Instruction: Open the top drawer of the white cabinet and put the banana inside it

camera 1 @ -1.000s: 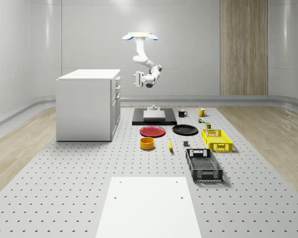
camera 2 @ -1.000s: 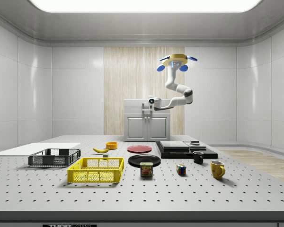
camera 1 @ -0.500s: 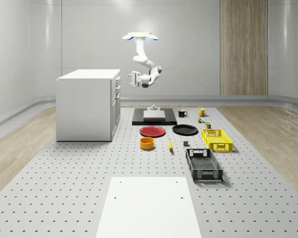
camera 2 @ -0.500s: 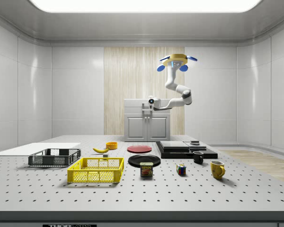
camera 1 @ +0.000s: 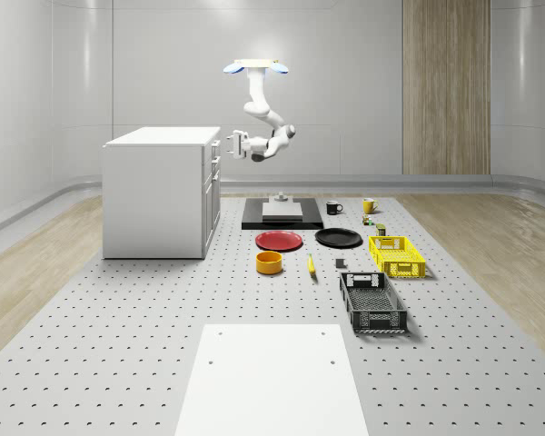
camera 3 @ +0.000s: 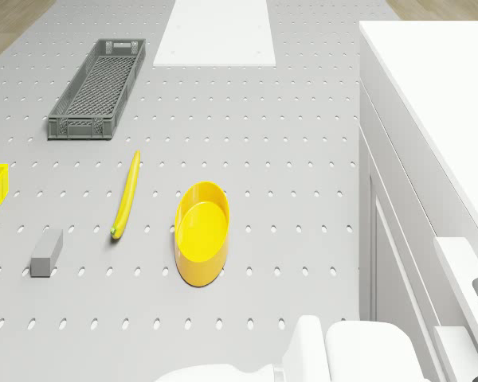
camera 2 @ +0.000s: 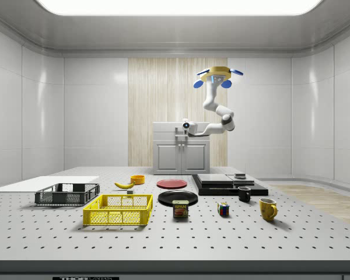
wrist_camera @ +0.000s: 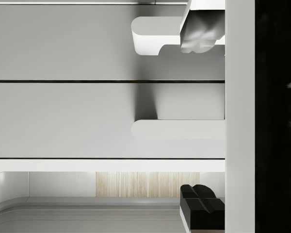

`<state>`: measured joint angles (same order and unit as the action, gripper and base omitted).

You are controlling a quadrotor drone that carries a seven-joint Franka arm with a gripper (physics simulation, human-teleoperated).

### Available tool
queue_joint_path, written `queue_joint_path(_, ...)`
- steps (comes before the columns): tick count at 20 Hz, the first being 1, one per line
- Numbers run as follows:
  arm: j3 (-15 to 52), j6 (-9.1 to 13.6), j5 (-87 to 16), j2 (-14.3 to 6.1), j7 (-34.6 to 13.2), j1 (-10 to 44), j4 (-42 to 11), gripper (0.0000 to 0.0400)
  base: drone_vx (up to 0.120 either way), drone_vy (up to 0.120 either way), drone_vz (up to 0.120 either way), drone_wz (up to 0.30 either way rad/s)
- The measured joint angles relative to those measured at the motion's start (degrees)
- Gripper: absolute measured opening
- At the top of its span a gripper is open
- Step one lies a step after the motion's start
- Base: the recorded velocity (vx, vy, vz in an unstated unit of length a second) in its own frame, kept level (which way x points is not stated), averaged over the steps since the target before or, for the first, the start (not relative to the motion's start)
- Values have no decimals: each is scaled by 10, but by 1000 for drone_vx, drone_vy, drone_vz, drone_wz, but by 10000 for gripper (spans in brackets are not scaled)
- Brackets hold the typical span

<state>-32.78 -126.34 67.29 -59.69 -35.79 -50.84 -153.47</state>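
The white cabinet (camera 1: 154,191) stands at the whole-scene view's left, drawers shut. The drone (camera 1: 254,65) hovers to its right, above the black platform (camera 1: 282,216). The arm reaches down toward the cabinet front. My gripper (camera 1: 233,143) is open, level with the top drawer's handle (camera 1: 216,145) and just short of it. In the wrist view my gripper (wrist_camera: 202,119) faces the top drawer front (wrist_camera: 63,119), with the handle (wrist_camera: 174,128) lying between the fingers' levels. The yellow banana (camera 1: 311,264) lies on the table beside the yellow bowl (camera 1: 269,262); the drone view shows the banana (camera 3: 126,196) too.
On the table lie a red plate (camera 1: 279,240), a black plate (camera 1: 338,238), a yellow crate (camera 1: 397,255), a grey crate (camera 1: 372,302), two mugs and small items. A white sheet (camera 1: 268,377) lies at the front.
The arm has swung the gripper toward the cabinet's top drawer handle, leftward and slightly up in the whole-scene view. The drone has stayed in place. The banana has not moved.
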Motion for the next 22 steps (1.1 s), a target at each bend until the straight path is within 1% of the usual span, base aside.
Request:
queue_joint_path(4,0,-6,25,35,22,-18,19,400,0,0,0,0)
queue_joint_path(7,-7,-2,36,62,36,-29,37,400,0,0,0,0)
queue_joint_path(9,-10,1,42,76,43,-32,46,400,0,0,0,0)
queue_joint_path(16,4,-6,85,118,69,-46,66,400,0,0,0,0)
queue_joint_path(22,19,-2,110,141,82,-42,74,400,0,0,0,0)
